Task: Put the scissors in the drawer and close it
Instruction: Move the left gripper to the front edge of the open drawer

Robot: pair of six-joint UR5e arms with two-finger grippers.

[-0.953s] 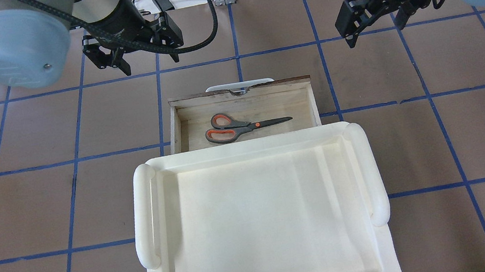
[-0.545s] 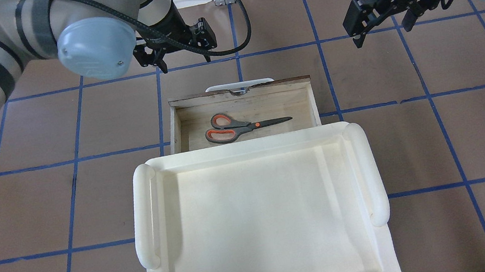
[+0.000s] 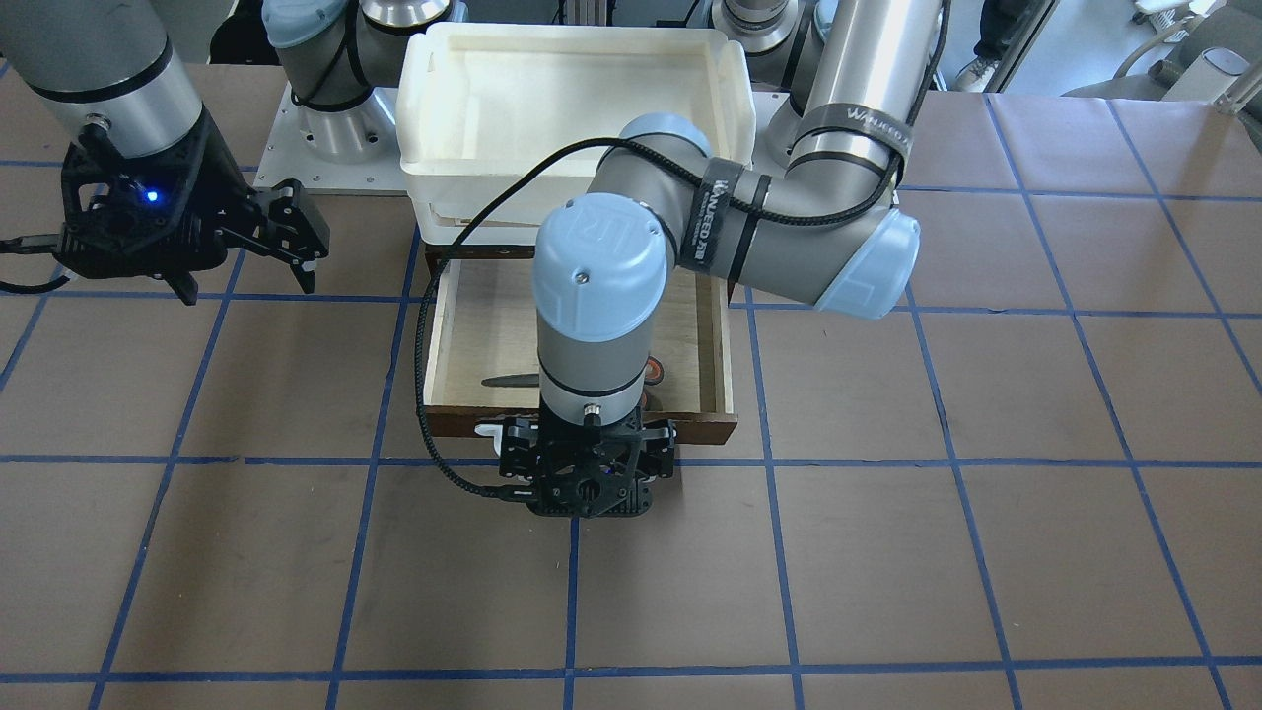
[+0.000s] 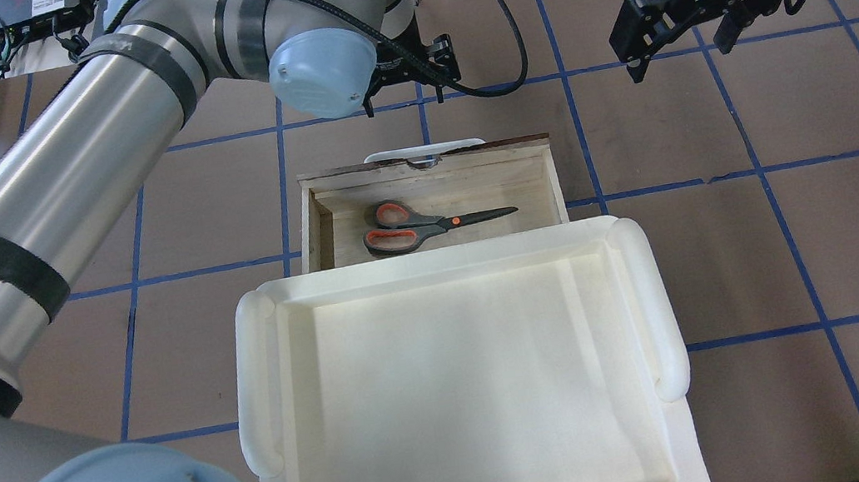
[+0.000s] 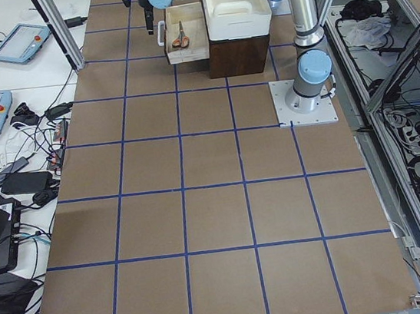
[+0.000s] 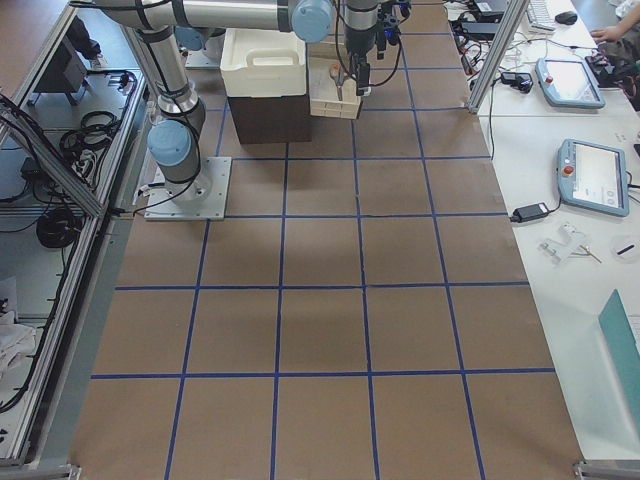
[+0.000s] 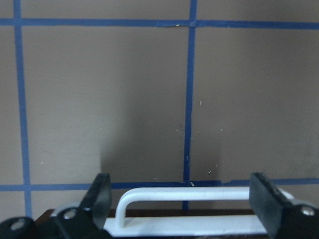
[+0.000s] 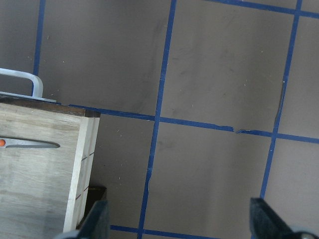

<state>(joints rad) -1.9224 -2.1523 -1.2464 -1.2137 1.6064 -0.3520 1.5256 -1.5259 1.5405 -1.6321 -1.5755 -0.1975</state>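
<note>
The scissors (image 4: 427, 224), with orange-and-grey handles, lie inside the open wooden drawer (image 4: 556, 181), blades pointing to the view's right. The drawer's white bar handle (image 4: 423, 148) is on its far front. My left gripper (image 4: 405, 97) hangs open just beyond the handle, fingers down. In the left wrist view the handle (image 7: 199, 193) lies between the two open fingers (image 7: 99, 191). In the front-facing view my left arm hides most of the scissors. My right gripper (image 4: 677, 55) is open and empty, off the drawer's far right corner.
A cream-white plastic tray (image 4: 658, 310) sits on the dark cabinet above the drawer's back. My left arm stretches diagonally from the near left across the table. Blue tape lines grid the brown table (image 4: 813, 221).
My left arm has swung to the right, carrying its gripper from left of the drawer to a spot just beyond the handle. The right gripper has barely moved. The scissors and drawer are unmoved.
</note>
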